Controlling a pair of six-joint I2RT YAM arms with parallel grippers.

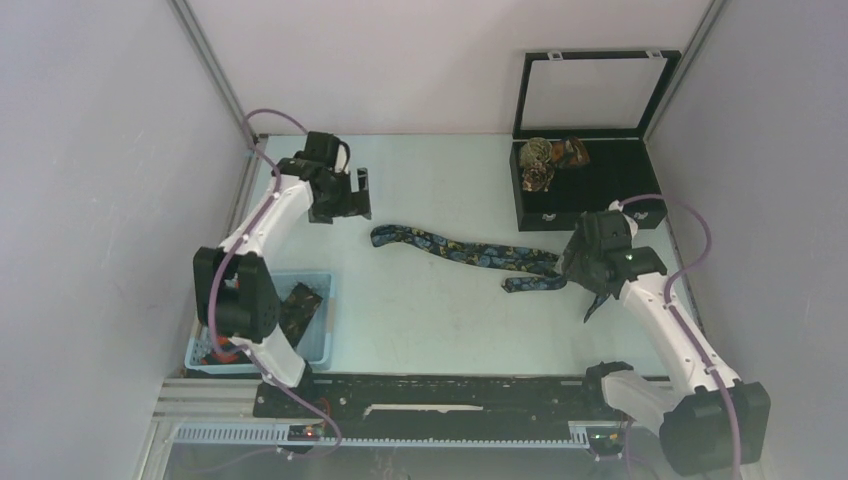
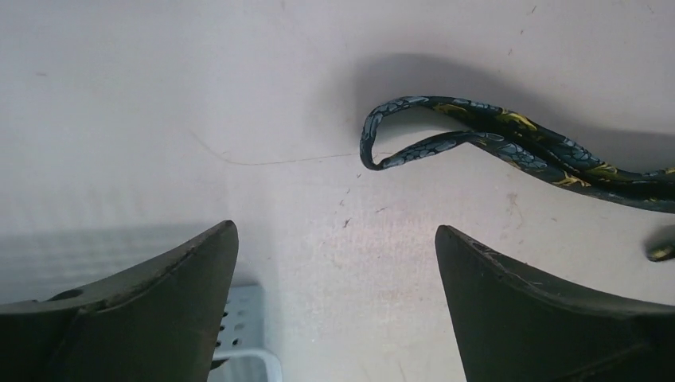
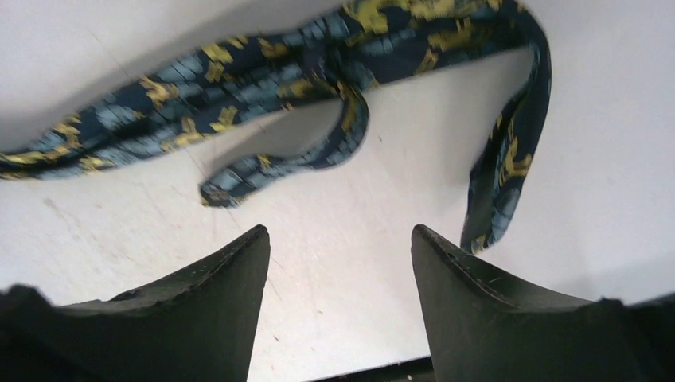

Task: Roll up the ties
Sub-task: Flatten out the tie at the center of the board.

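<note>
One dark navy fabric necktie with yellow and blue specks (image 1: pixel 460 252) lies unrolled across the middle of the pale bench (image 1: pixel 430 330), running from left of centre toward the right edge. The left jaws stand wide apart and empty toward the far-left corner, near the tie's looped left end. The right jaws are apart with nothing between them, above the tie's right end, where the fabric doubles back and a narrow tail curls beside it.

Risks, as judged:
- Both ends are folded over, so a pinch may catch one layer only and the coil would start crooked.
- The bench looks smooth, so the tie could slide rather than roll, or its loose length could drag and twist.
- The right arm (image 1: pixel 670 320) works close to the open black hinged case (image 1: pixel 540 215) at the far-right corner. A wide swing could nudge it and disturb the small rolled coils (image 1: pixel 545 162) inside.

Surface: light, matte, faintly scuffed, with one hairline mark. A blue plastic basket (image 1: pixel 325 310) holding more dark fabric sits at the near-left corner. Plain pale walls enclose three sides.
</note>
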